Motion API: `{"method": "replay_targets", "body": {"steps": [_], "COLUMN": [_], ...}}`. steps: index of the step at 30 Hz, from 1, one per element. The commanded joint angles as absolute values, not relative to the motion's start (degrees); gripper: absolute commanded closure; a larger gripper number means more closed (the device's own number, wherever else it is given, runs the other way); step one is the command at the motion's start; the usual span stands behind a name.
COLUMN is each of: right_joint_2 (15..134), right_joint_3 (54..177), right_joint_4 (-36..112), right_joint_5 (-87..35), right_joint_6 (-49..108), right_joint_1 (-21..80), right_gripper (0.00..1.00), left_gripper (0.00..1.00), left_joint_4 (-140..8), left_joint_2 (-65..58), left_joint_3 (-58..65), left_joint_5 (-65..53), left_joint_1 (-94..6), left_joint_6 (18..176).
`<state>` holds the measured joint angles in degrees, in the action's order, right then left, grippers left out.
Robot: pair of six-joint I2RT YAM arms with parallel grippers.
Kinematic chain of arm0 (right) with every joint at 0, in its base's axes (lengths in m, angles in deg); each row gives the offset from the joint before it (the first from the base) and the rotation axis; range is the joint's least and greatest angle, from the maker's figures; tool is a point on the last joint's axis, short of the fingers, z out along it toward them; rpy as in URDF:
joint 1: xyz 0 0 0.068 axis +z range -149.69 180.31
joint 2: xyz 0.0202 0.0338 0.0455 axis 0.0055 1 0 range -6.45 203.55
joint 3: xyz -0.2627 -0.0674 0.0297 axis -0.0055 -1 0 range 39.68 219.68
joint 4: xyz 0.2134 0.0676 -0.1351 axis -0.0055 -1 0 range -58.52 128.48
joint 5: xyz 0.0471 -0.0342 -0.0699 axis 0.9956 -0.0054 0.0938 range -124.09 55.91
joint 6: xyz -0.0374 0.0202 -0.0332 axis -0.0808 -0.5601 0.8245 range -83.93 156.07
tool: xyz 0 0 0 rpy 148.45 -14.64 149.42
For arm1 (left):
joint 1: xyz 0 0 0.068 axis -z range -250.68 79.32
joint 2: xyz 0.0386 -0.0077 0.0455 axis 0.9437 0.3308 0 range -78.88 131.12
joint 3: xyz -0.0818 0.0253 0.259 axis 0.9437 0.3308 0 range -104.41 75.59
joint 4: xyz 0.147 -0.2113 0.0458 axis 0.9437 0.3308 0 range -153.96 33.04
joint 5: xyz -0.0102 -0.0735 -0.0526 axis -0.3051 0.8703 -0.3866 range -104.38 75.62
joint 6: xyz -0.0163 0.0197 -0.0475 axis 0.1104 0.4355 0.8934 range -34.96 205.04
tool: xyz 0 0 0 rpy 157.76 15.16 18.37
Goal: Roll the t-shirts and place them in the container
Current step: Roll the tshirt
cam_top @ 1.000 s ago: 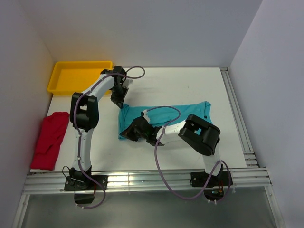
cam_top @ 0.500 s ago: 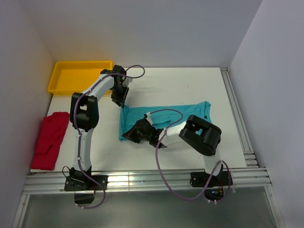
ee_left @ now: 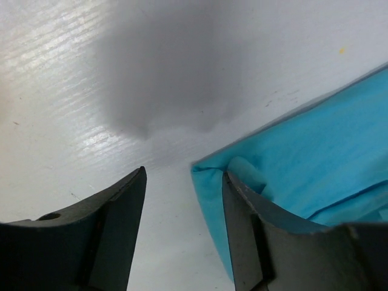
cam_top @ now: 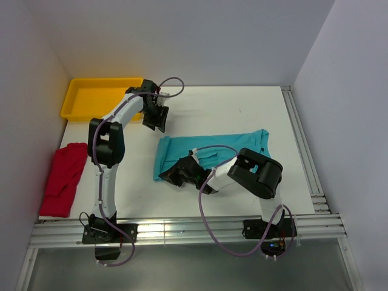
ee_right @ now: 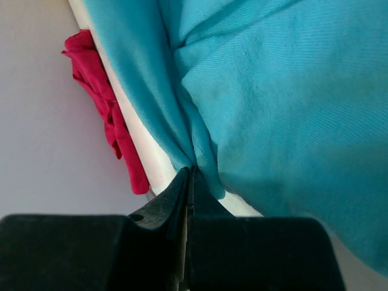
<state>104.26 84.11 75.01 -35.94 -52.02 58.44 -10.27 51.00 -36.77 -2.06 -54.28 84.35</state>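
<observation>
Table [cam_top: 242, 115]: white, both arms reach over it from the near edge

Teal t-shirt [cam_top: 218, 148]: mid-table, spread left to right, lying mostly flat, with the left end doubled over itself. This is the one we're on, and we see no roll in it yet, so we judge the task is early

Red t-shirt [cam_top: 63, 176]: bunched at the table's left edge, well apart from the teal one, unrolled. We read it as next in line

Yellow tray [cam_top: 91, 100]: far-left corner, clear of both shirts. Probably the drop-off for finished rolls, but that's our guess

Right gripper [ee_right: 188, 176]: low at the teal shirt's near-left edge, jaws fully closed with a pleat of teal fabric pinched at the tips. We think it's pinning that edge so the fold doesn't spring open

Left gripper [ee_left: 183, 182]: above bare table just off the shirt's far-left corner, jaws well apart with nothing between them. The teal corner lies under its right finger, and we can't tell if they touch

Risk: with only one side held, a pull would skew the fold
</observation>
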Motion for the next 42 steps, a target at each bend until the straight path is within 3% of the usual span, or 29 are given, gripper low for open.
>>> {"method": "replay_targets", "body": {"steps": [1,12,21,31,42], "right_joint_2": [102.79,101.74,102.27,103.06,103.94], "right_joint_3": [82.84,83.71,84.68,85.56,86.44], "right_joint_4": [78.73,74.60,73.64,73.20,73.37], "right_joint_5": [-35.50,-35.85,-35.15,-34.35,-34.35], "right_joint_6": [-53.93,-53.67,-52.96,-52.79,-52.79], "right_joint_1": [57.88,57.27,56.91,56.30,56.30], "right_gripper": [1.00,1.00,1.00,1.00,1.00], "left_gripper": [0.41,0.39,0.34,0.34,0.37], "left_joint_4": [-12.89,-10.00,-11.57,-16.24,-17.03], "left_joint_2": [44.79,42.49,42.15,42.14,41.18], "left_joint_3": [-35.52,-28.83,-24.35,-23.64,-23.03], "left_joint_5": [4.95,23.33,20.35,8.66,4.71], "left_joint_1": [-56.44,-60.66,-58.65,-54.25,-52.32], "left_joint_6": [83.90,74.42,72.47,73.53,71.95]}}
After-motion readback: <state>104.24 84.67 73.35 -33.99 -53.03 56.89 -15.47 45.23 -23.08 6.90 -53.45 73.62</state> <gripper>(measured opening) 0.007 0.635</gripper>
